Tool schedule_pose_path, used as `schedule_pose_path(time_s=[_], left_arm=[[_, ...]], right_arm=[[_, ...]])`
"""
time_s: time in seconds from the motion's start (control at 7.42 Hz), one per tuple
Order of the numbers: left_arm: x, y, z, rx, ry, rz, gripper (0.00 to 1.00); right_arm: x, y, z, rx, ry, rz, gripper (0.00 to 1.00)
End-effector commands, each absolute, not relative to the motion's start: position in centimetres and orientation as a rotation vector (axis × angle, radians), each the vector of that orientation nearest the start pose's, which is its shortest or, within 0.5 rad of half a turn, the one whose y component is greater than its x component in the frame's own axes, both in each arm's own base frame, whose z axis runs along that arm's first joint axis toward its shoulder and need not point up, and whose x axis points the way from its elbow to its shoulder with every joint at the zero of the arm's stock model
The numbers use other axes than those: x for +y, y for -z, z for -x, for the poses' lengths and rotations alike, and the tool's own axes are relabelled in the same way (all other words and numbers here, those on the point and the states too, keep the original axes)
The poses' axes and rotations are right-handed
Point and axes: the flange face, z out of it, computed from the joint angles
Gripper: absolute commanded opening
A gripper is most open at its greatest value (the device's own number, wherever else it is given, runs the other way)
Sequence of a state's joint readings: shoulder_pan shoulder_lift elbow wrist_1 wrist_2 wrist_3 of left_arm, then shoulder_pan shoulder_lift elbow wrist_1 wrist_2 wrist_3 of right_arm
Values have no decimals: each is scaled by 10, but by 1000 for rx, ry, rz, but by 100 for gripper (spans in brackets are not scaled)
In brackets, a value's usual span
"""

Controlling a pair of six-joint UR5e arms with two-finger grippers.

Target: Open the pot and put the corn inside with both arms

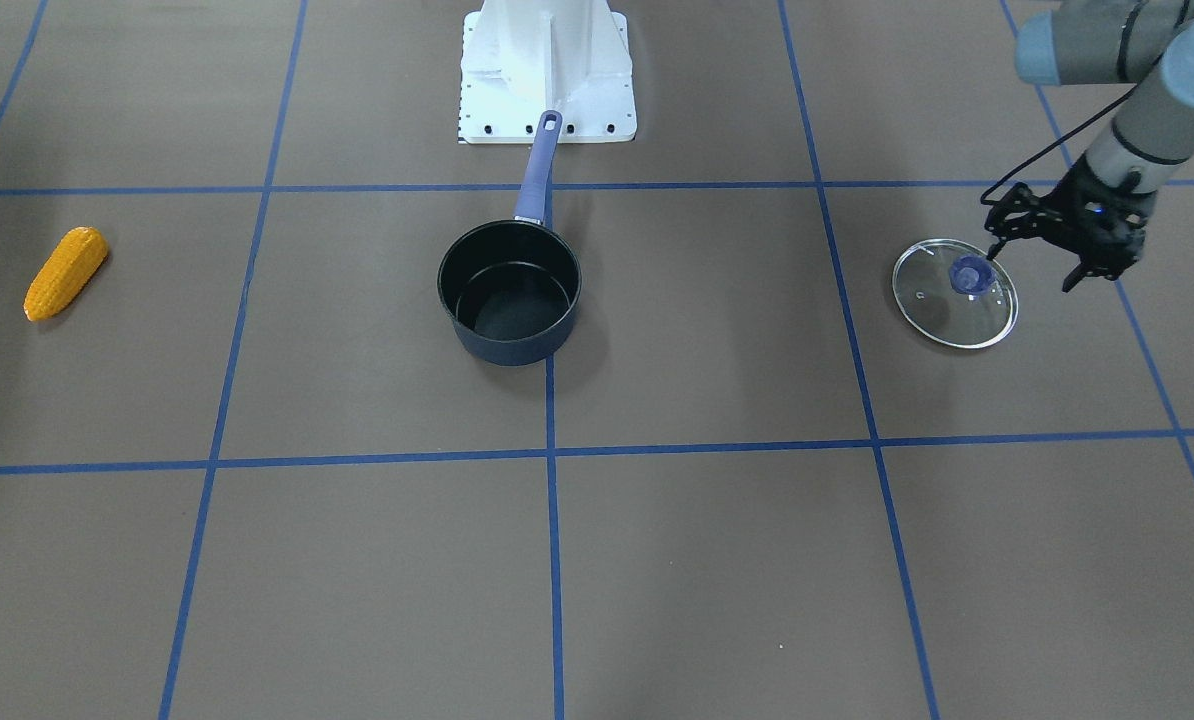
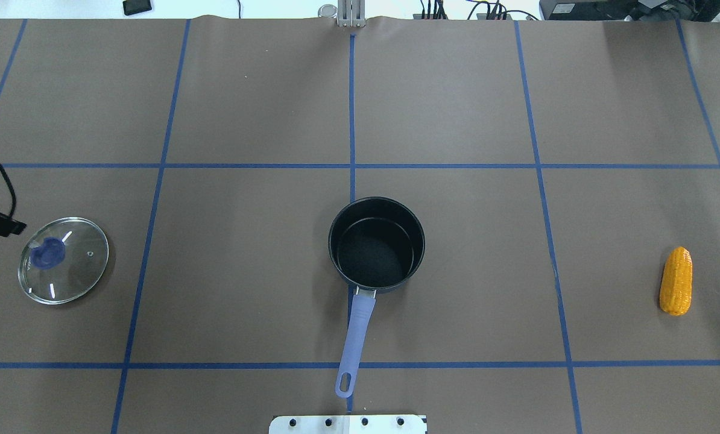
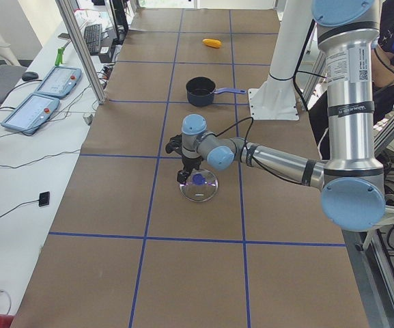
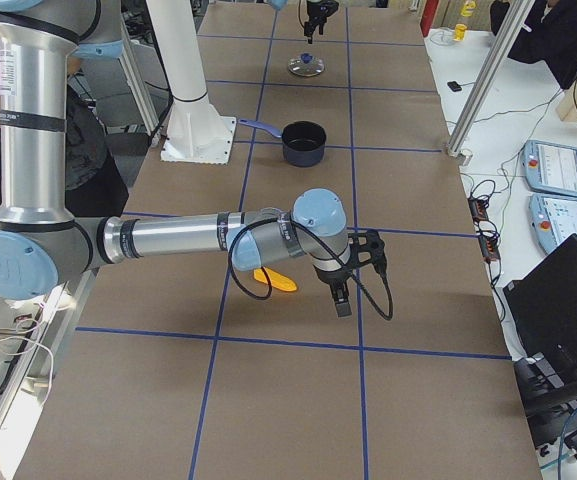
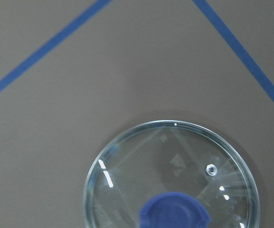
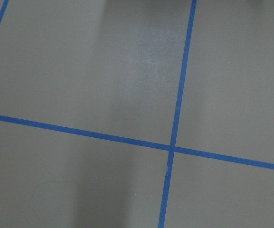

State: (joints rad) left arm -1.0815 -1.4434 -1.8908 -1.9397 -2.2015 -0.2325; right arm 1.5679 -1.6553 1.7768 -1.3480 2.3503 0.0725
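The dark blue pot (image 1: 512, 305) stands open and empty mid-table, its handle toward the robot base; it also shows in the overhead view (image 2: 375, 247). Its glass lid (image 1: 955, 293) with a blue knob lies flat on the table on the robot's left, also in the overhead view (image 2: 63, 260) and the left wrist view (image 5: 172, 175). My left gripper (image 1: 1037, 262) hangs open and empty just above and beside the lid. The orange-yellow corn (image 1: 65, 272) lies on the table at the far right (image 2: 676, 281). My right gripper (image 4: 340, 298) shows only in the exterior right view, close to the corn (image 4: 273, 279); it is open.
The white base plate (image 1: 547, 110) sits behind the pot handle. Blue tape lines cross the brown table cover. Tablets and cables lie on the side bench (image 3: 43, 92). The right wrist view shows only table and tape.
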Motion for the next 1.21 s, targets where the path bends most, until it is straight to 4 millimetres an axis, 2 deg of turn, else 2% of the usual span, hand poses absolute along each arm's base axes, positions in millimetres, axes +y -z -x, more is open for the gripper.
schedule_pose_path(time_s=[0.0, 0.13, 0.27, 0.4, 0.54, 0.67, 1.08], left_arm=[[-449, -547, -45, 852, -176, -191, 98], [-446, -563, -26, 885, -118, -109, 98], [-446, -571, -9, 868, -168, -135, 98], [-440, -586, 22, 864, -149, -102, 98], [-431, -597, 47, 854, -119, -94, 98], [-424, -598, 60, 851, -82, -104, 98], [-425, -597, 59, 850, -82, -101, 98]], right_arm=[[-472, -566, -57, -818, 57, -290, 100], [-472, -554, -47, -831, 38, -285, 100], [-475, -544, -30, -855, 6, -298, 100], [-476, -534, 0, -889, -37, -299, 100], [-472, -534, 26, -892, -70, -290, 100], [-459, -546, 49, -870, -80, -287, 100], [-397, -586, 107, -829, -151, -294, 100]])
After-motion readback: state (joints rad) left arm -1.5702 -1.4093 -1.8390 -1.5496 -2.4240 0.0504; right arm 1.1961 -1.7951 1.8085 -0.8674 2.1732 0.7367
